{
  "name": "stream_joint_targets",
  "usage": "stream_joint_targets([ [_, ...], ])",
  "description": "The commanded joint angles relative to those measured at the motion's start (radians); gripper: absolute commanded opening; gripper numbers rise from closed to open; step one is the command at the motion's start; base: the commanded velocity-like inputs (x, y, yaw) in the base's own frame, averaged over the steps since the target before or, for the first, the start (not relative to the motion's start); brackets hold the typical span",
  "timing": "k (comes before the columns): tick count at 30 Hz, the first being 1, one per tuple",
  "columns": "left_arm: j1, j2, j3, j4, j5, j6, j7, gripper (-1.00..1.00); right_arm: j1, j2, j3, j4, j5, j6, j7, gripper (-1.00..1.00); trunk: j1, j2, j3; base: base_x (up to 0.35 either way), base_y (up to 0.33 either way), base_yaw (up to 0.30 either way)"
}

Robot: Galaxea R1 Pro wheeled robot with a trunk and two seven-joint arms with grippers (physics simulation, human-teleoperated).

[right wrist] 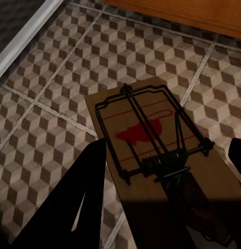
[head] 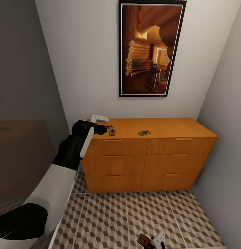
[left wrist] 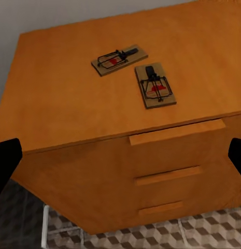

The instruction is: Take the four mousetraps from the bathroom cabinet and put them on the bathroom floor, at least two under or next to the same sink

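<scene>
The orange-brown cabinet (head: pixel 148 162) stands against the back wall. On its top lie two mousetraps (head: pixel 112 132) close together near the left end, and another mousetrap (head: pixel 144 132) near the middle. My left gripper (head: pixel 104 127) hovers open at that left end. In the left wrist view the pair of mousetraps (left wrist: pixel 155 85) (left wrist: pixel 119 59) lies on the cabinet (left wrist: pixel 58 104), beyond the open left gripper (left wrist: pixel 121 162). Low over the bathroom floor (head: pixel 134 214), my right gripper (head: pixel 153 242) is shut on a mousetrap (head: pixel 144 239). That same mousetrap (right wrist: pixel 151 140) fills the gap of the right gripper (right wrist: pixel 161 176). The bathroom sink is out of view.
A framed picture (head: pixel 151 48) hangs above the cabinet. A grey wall (head: pixel 224 138) closes in the right side. A brown surface (head: pixel 20 152) lies at the left. A pale strip (right wrist: pixel 27 36) borders the tiled floor (right wrist: pixel 47 104) in the right wrist view.
</scene>
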State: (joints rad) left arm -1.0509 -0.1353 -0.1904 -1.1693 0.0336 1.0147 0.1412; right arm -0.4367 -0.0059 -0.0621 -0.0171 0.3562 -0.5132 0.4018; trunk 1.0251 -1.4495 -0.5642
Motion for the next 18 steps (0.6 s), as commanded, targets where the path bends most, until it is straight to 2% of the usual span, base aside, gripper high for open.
stream_joint_targets([
  [1,0.0,0.0,0.005,-0.001,0.009,0.004,0.006,1.0,-0.001,0.0,-0.007,0.0,0.004,-0.002,0.003,-1.0,0.0,-0.001,-0.001,0.0,0.0,0.0],
  [7,0.002,0.002,0.032,0.0,0.04,0.003,0.006,1.0,-0.001,0.0,-0.007,0.0,0.004,-0.001,0.003,-1.0,0.0,-0.001,-0.001,0.0,0.0,0.0],
  [18,0.005,0.012,0.04,0.001,0.051,0.002,0.007,1.0,-0.001,-0.001,-0.007,0.0,0.004,-0.001,0.003,-1.0,0.0,-0.001,-0.001,0.0,0.0,0.0],
])
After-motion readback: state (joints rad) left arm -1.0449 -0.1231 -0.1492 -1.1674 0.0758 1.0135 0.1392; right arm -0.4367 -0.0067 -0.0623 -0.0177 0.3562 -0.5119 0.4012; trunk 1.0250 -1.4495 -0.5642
